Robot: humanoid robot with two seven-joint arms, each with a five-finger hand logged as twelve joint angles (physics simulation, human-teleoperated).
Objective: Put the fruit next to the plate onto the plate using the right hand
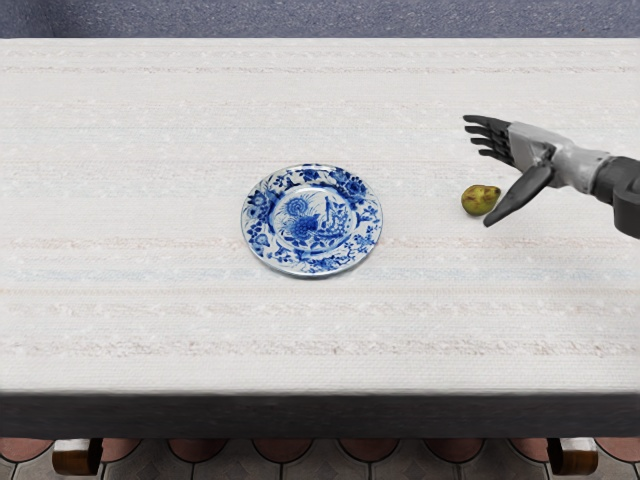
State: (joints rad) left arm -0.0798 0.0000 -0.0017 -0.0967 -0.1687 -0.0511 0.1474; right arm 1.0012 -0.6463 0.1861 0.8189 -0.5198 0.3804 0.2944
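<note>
Tabletop [150, 300]: pear [479, 200] just beside spread right fingers [490, 127]

My robot hand [520, 155] looks like matt grey metal with dark plastic fingers [486, 136]. The plate [312, 220] seems glossy glazed china; the pear [479, 200] dull-skinned; the worktop [150, 300] a matt, coarse weave.

I count one table [150, 330], and on it one plate [312, 220] and one pear [478, 199], nothing in pairs. One right hand [525, 150] shows, on one arm [615, 180]. Under the table's front edge I make out two wooden feet [78, 455], one toward each end.
</note>
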